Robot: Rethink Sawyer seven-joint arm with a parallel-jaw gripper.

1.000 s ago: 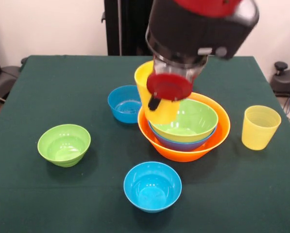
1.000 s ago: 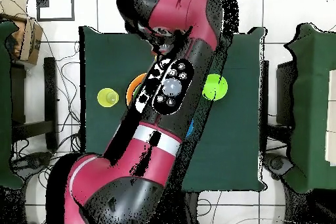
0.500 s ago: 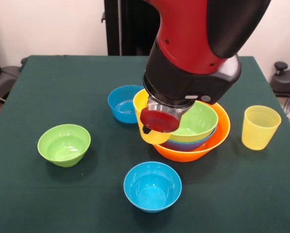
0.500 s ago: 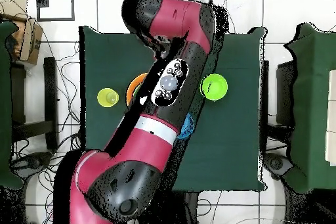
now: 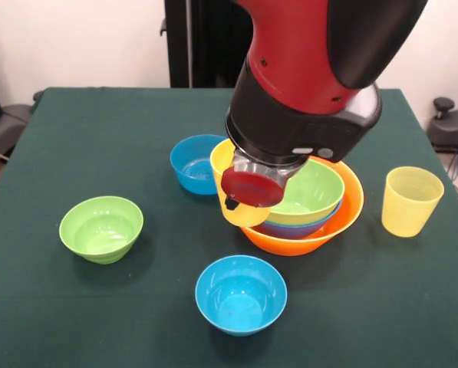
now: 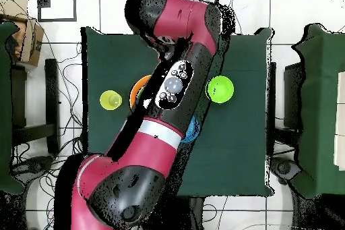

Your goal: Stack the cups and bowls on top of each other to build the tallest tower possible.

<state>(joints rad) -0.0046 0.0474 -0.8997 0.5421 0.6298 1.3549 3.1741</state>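
Bowls (image 5: 241,294) glossy smooth plastic; ribbed cup (image 5: 410,201) translucent plastic; table (image 5: 98,146) matt green cloth.

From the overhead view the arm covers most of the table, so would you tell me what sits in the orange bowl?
Observer: The orange bowl holds a blue bowl with a green bowl nested in it.
Operator: Thank you. Is anything under the arm's end?
Observer: Yes, a yellow cup hangs below the arm, at the orange bowl's rim, not inside the green bowl.
Operator: Is anything else hidden from me?
Observer: A small blue bowl stands alone and empty on the table, apart from the stack.
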